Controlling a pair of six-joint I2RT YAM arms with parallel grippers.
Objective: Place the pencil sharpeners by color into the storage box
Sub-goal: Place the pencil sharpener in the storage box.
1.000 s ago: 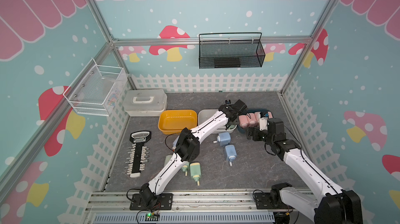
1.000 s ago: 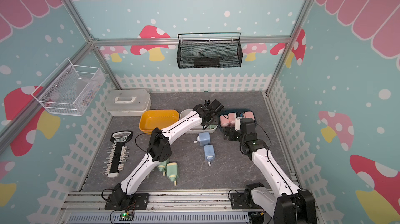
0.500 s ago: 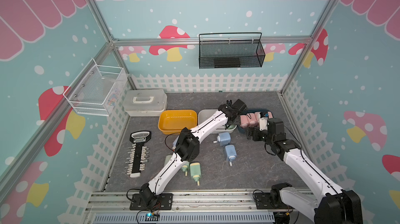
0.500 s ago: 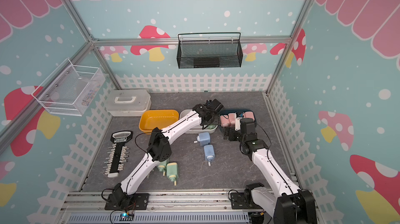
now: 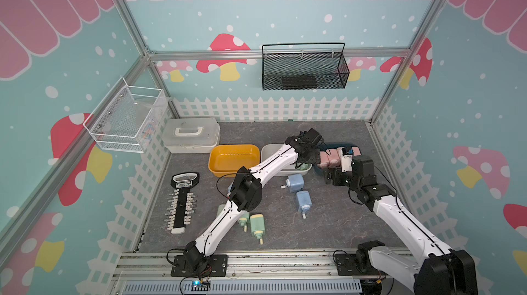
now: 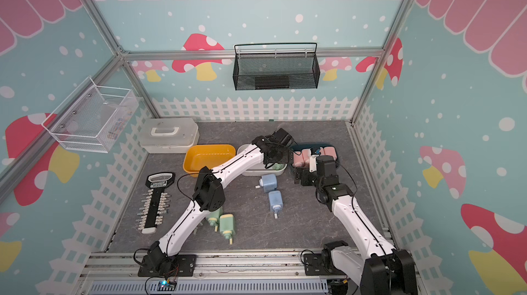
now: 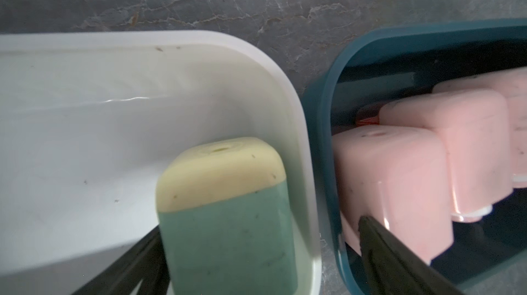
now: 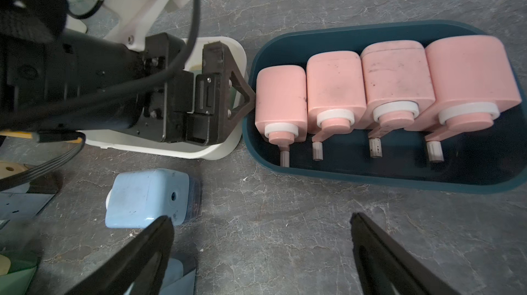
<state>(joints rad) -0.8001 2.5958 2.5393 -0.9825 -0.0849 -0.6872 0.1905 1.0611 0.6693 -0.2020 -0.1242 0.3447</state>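
Pencil sharpeners [image 5: 295, 182] remain on the worktop [image 5: 328, 222]: at least 3 blue, several green. The teal box [image 8: 342, 178] holds 4 pink ones. Over the white box [image 7: 142, 93], the left hand [image 7: 259, 223] has just spread wide, dropping 1 green sharpener [image 7: 228, 236] inside; the right hand [image 8: 261, 216] hangs released, empty.

A white case [image 5: 190, 135], a yellow bin [image 5: 233, 146], a white bin [image 7: 171, 39] and a teal bin [image 8: 370, 178] are set along the back of the grey tabletop [image 5: 328, 222]. Blue sharpeners [image 5: 295, 182], green sharpeners [image 5: 257, 223] and a pegged bar tool [image 5: 182, 205] are laid nearer the front.
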